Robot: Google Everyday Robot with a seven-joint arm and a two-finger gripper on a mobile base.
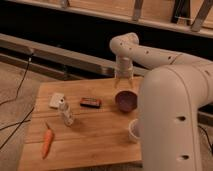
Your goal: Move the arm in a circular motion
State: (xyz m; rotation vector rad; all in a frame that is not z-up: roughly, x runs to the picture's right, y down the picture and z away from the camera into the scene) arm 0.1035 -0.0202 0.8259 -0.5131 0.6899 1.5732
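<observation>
Hanging over the far rim of the dark purple bowl [126,100], the gripper [123,80] points straight down; it stands partly open. The arm [150,56] bends at a rounded elbow above the bowl and runs off to the bowl's right, where its thickest segment fills the foreground. Left of the bowl lie a dark bar [90,102], a clear bottle [65,113] and a white block [56,100], with a carrot [46,142] farther left and nearer. A white cup [133,131] sits on the bowl's near side, partly behind the arm. All rest on the wooden table [95,145].

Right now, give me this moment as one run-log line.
arm: extended over wooden table | gripper: above purple bowl, pointing down
</observation>
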